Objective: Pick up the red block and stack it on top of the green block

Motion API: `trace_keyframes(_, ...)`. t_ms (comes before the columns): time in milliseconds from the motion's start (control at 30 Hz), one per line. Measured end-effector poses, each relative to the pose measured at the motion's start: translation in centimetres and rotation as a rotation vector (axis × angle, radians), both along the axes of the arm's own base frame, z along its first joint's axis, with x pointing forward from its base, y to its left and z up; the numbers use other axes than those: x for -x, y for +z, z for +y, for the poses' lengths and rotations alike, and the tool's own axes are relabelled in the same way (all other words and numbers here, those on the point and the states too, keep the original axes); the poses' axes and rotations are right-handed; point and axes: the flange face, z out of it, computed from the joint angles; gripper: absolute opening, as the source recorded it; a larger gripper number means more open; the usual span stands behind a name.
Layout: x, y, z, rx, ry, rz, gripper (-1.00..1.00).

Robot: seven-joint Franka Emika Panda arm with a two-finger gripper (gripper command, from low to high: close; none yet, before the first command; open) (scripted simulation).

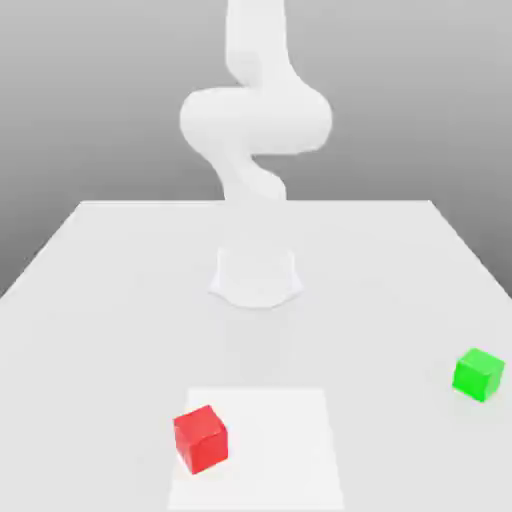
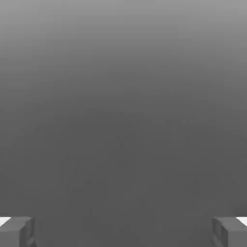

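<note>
Exterior view: white desk point(image 1: 120, 300) spans scene, pale arm point(image 1: 255, 120) rising from round base point(image 1: 256, 278) at desk's far middle. Lighter square patch point(image 1: 280, 440) on desk near front edge. Red block point(image 1: 201, 439) sits on patch's corner toward exterior view's left, slightly turned. Green block point(image 1: 478, 374) sits on bare desk at exterior view's right, well apart from red. Hand view: gripper point(image 2: 123, 231) with fingers point(image 2: 17, 231) spread wide, nothing between them, grey ground beyond.

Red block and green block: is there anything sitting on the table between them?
No. In the exterior view the table between the red block and the green block is bare.
</note>
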Motion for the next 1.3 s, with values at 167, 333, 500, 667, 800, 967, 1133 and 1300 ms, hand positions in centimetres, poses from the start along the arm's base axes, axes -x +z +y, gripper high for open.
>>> trace_keyframes(167, -5.5, -10.4, -1.5, -0.061, -0.202, 0.157, 0.0)
trace_keyframes(333, -8.1, -21.1, -3.8, -0.133, -0.396, 0.302, 0.0)
trace_keyframes(500, -7.9, -31.7, -5.7, -0.219, -0.586, 0.441, 0.0)
trace_keyframes(667, -5.5, -41.4, -7.1, -0.324, -0.784, 0.576, 0.0)
trace_keyframes(800, -4.2, -47.0, -6.7, -0.374, -0.86, 0.635, 0.0)
trace_keyframes(967, -3.9, -51.5, -6.7, -0.376, -0.866, 0.641, -1.0)
trace_keyframes(1133, -3.9, -52.0, -6.6, -0.376, -0.865, 0.64, -1.0)
trace_keyframes(1300, -4.1, -47.8, -6.7, -0.377, -0.866, 0.638, -1.0)
